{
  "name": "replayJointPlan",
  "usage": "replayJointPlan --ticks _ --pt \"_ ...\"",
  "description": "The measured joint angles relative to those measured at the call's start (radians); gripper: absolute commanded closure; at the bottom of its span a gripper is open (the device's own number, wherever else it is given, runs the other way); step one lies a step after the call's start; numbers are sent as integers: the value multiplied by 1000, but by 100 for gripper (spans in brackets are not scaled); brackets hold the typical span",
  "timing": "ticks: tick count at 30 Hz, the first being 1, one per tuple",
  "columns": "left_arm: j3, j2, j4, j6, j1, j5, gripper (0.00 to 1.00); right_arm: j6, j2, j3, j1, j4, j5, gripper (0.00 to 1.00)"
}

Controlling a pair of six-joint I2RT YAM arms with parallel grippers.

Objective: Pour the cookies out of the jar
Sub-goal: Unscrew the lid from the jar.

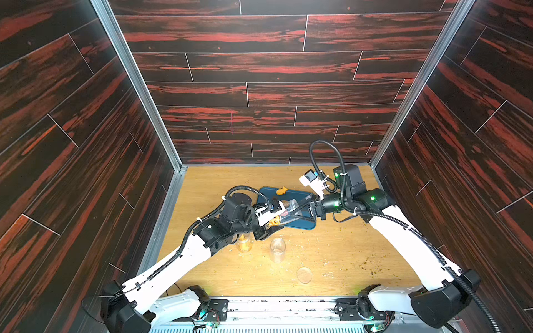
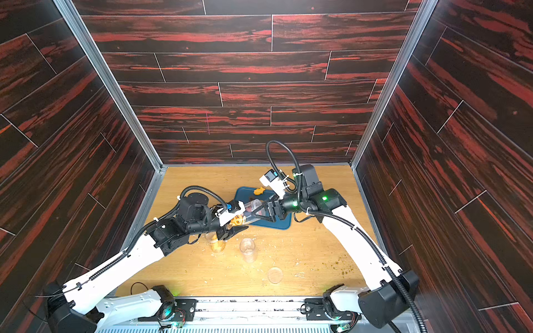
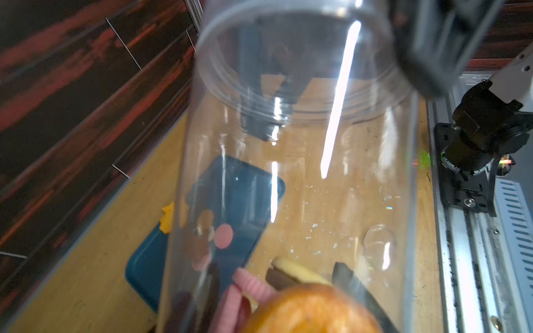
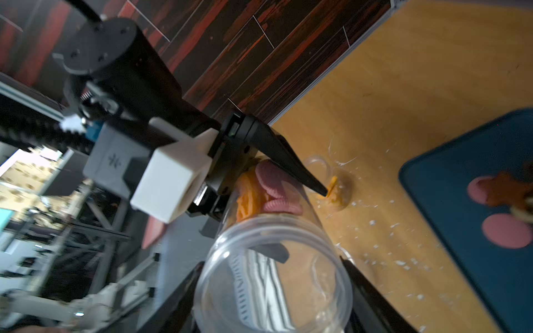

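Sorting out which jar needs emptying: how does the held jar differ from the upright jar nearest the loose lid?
The held jar lies tilted in the air, gripped at its base by the left tool; the upright jar stands free on the table. The held jar has cookies at its base; the upright jar looks empty. Both are clear.

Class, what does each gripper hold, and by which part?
Left gripper holds the clear jar by its closed base end, where the cookies sit. Right gripper flanks the open mouth end; its grip cannot be told.
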Motion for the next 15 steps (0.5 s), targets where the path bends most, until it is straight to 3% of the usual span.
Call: replayJointPlan --ticks 8,13,15 --pt "0 -1 -52 -35 21 0 77 -126 -35 -61 -26 89 35 19" --pt "0 -1 -55 -36 22 -5 77 -109 -35 -60 -27 108 42 1" --pt "0 -1 -55 -36 22 -8 77 -77 -35 -56 -30 114 55 1"
